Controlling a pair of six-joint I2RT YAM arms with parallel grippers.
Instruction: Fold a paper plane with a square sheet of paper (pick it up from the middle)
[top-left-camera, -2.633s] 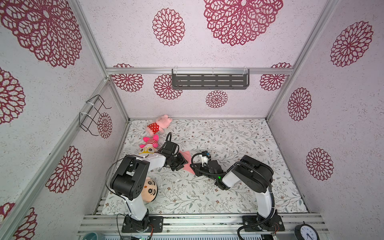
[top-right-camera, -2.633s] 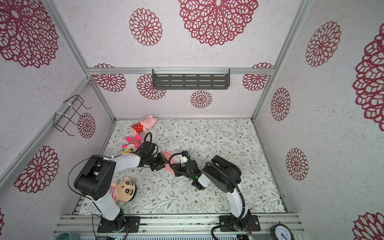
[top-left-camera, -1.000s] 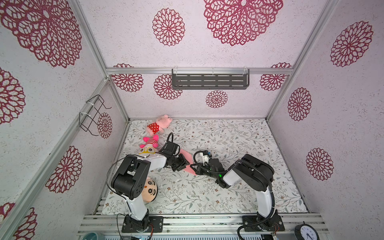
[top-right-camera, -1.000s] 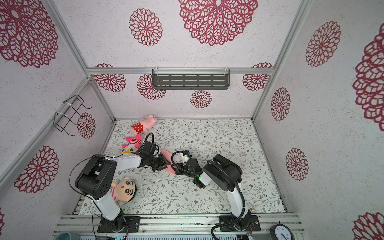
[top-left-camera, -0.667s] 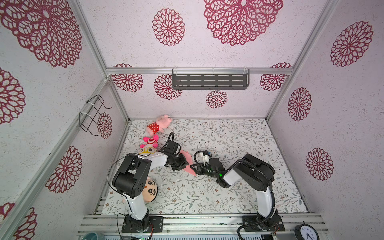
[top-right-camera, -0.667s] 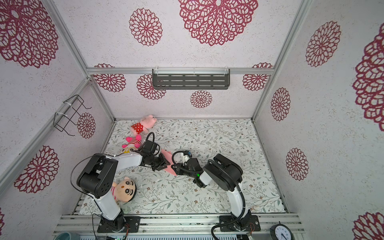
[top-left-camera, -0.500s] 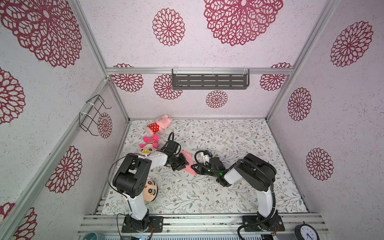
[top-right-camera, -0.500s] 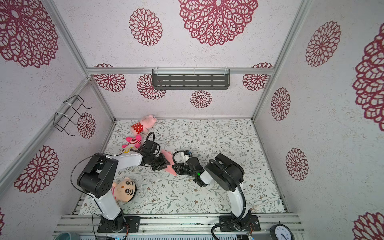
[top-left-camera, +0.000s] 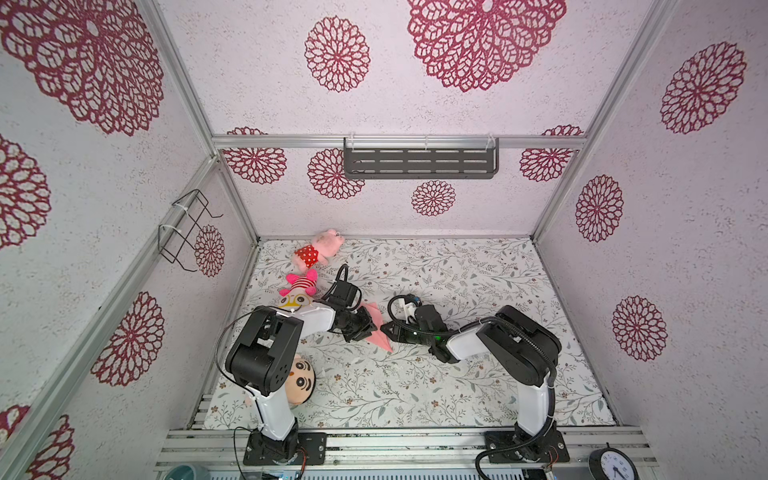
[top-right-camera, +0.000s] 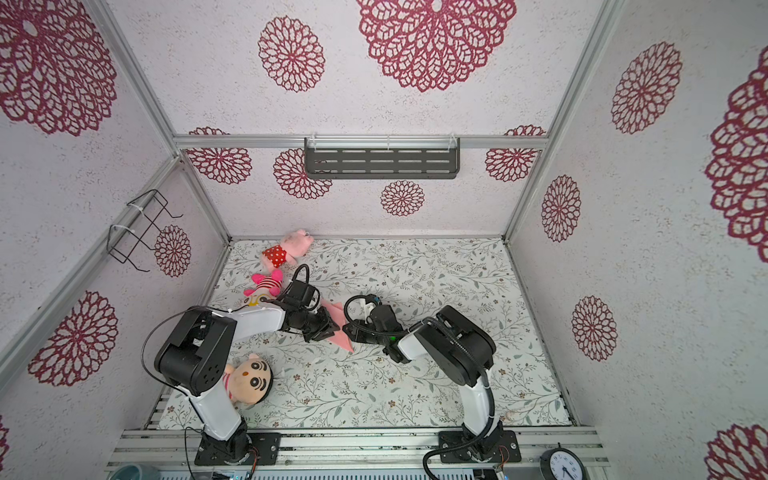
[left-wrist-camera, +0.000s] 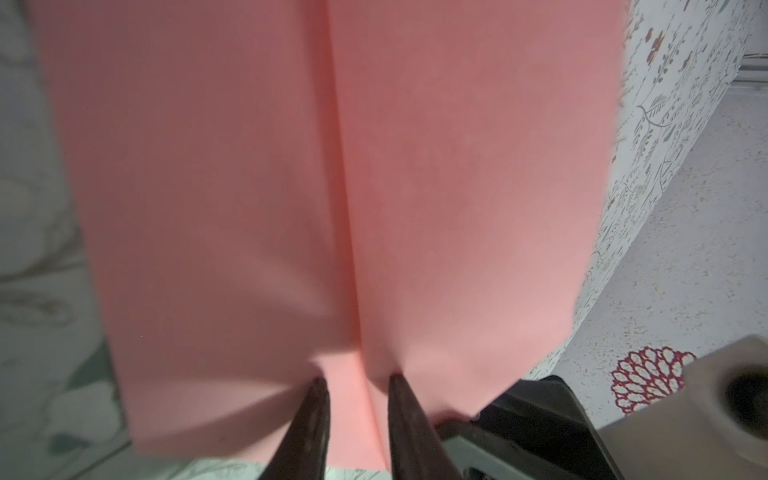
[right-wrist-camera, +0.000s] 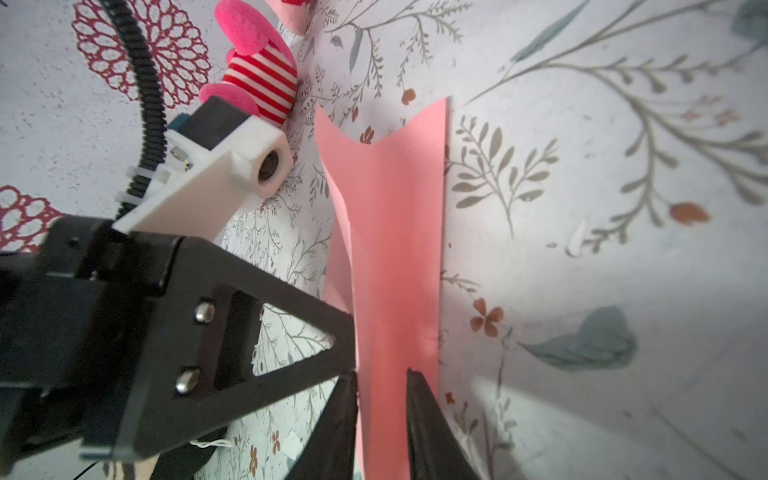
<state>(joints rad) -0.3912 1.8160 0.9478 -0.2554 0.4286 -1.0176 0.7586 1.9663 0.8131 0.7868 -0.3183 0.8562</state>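
Note:
The paper plane (top-left-camera: 376, 323) (top-right-camera: 338, 321) is pink paper folded into a slim pointed shape, lying on the floral table left of centre in both top views. My left gripper (top-left-camera: 365, 328) (top-right-camera: 331, 326) meets it from the left and my right gripper (top-left-camera: 387, 330) (top-right-camera: 350, 330) from the right. In the left wrist view the paper (left-wrist-camera: 332, 187) fills the picture, and its centre crease runs between the slightly parted jaws of the left gripper (left-wrist-camera: 356, 380). In the right wrist view the right gripper (right-wrist-camera: 380, 374) stands open astride the long strip of paper (right-wrist-camera: 395, 249).
A pink plush with a red dotted dress (top-left-camera: 318, 251), a striped plush (top-left-camera: 301, 286) and a boy-head doll (top-left-camera: 301, 380) lie along the left side. A grey shelf (top-left-camera: 419, 164) hangs on the back wall and a wire rack (top-left-camera: 187, 228) on the left wall.
My right jaws have parted from shut. The left jaws have narrowed a little. Both arms and the paper have hardly shifted.

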